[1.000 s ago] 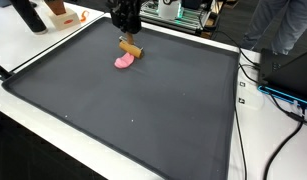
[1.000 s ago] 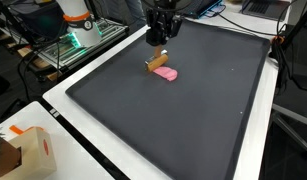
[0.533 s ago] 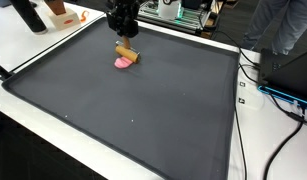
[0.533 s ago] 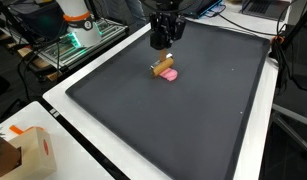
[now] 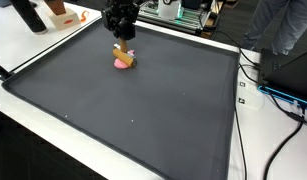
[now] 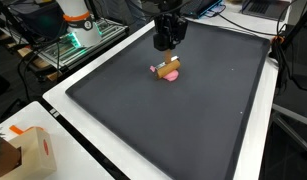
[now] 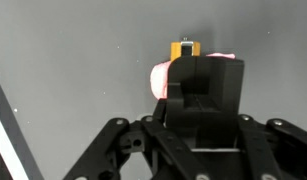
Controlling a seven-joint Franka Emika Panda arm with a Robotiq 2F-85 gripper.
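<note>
A small brown wooden roller [image 5: 124, 54] is pinched in my gripper [image 5: 123, 44], whose fingers come down on it from above. The roller rests against the top of a pink soft piece [image 5: 122, 64] lying on the black mat [image 5: 143, 110] near its far edge. From another angle the roller [image 6: 167, 66] and the pink piece [image 6: 172, 75] sit just below the gripper [image 6: 168, 54]. In the wrist view the gripper [image 7: 188, 60] shows its fingers about half open, with the roller [image 7: 183, 48] sticking out past the tips and the pink piece [image 7: 159, 78] mostly hidden behind them.
The mat has a raised rim on a white table [image 5: 33, 45]. A cardboard box [image 6: 23, 150] stands at one corner. Cables [image 5: 273, 95] and a person [image 5: 283, 25] are off one side, and a lit machine [image 6: 78, 35] is beyond another edge.
My gripper has carried the brown roller a short way sideways, from beside the pink piece to on top of it. The pink piece has stayed put.
</note>
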